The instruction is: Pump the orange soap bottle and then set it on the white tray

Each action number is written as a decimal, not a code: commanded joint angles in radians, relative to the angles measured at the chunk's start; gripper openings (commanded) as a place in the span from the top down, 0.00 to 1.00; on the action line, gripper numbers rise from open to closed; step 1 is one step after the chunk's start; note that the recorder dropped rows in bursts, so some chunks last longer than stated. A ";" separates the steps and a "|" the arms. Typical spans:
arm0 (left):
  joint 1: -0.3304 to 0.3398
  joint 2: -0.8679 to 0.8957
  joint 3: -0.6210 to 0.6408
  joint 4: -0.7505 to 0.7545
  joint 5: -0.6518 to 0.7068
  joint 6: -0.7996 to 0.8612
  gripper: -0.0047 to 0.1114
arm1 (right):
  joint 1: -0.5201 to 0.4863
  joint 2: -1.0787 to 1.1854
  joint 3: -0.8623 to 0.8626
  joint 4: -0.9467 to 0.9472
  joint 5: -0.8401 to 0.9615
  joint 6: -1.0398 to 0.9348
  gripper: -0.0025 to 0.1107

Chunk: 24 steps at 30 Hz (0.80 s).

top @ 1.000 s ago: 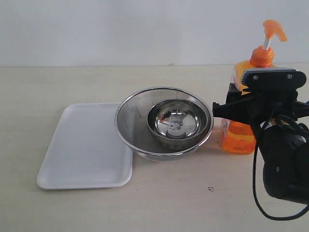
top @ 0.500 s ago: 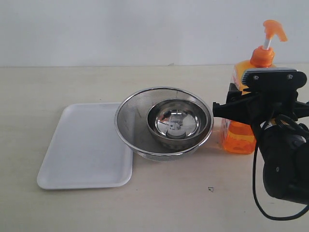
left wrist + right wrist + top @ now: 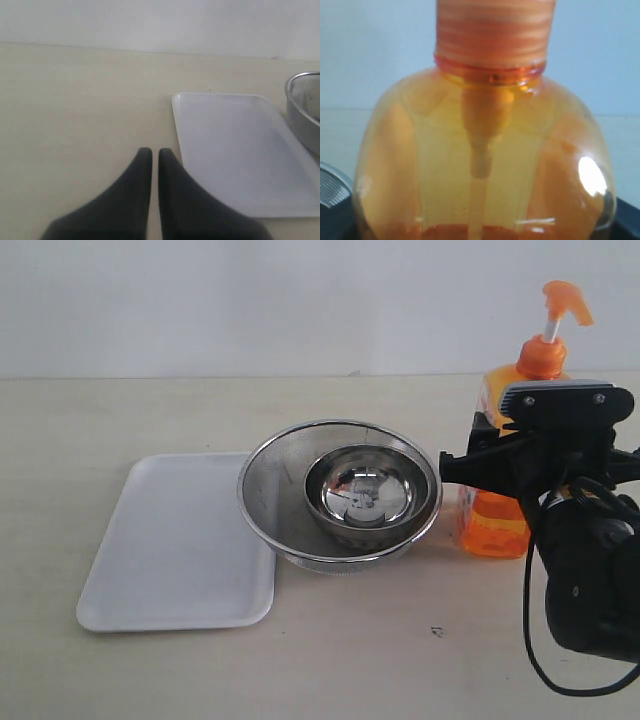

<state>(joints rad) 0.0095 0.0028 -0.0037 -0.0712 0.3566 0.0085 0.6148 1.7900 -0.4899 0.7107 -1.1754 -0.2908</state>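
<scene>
Right tool around orange soap bottle, label hidden

On your pale tabletop, the flat white rectangular tray lies on the left. The big round steel mesh bowl sits just right of it, rim over the tray's right edge, and the smaller round steel bowl is inside it. The tall orange plastic soap bottle stands upright just right of the bowls, well apart from the tray.

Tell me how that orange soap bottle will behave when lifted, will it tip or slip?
The orange soap bottle is tall on a narrow base with its pump head high up, so probably tippy. Liquid seems to sit low, so likely light. Glossy plastic may slip.
</scene>
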 commanded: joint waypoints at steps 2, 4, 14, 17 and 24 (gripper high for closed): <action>-0.008 -0.003 0.004 0.003 -0.018 0.000 0.92 | -0.007 0.000 -0.001 -0.050 0.006 -0.003 0.93; -0.008 -0.003 0.004 0.032 -0.023 0.000 0.92 | -0.007 0.000 -0.001 -0.052 0.006 -0.003 0.93; -0.008 -0.003 0.004 0.046 -0.278 0.000 0.92 | -0.007 0.000 -0.001 -0.052 0.006 -0.003 0.93; -0.008 -0.003 0.004 0.046 -0.396 0.000 0.92 | -0.007 0.000 -0.001 -0.052 0.006 -0.003 0.93; -0.008 -0.003 0.004 0.042 -0.435 -0.140 0.92 | -0.007 0.000 -0.001 -0.095 0.006 -0.049 0.93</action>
<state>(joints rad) 0.0095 0.0028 -0.0037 -0.0261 -0.0688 -0.1046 0.6096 1.7900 -0.4899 0.6545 -1.1697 -0.3048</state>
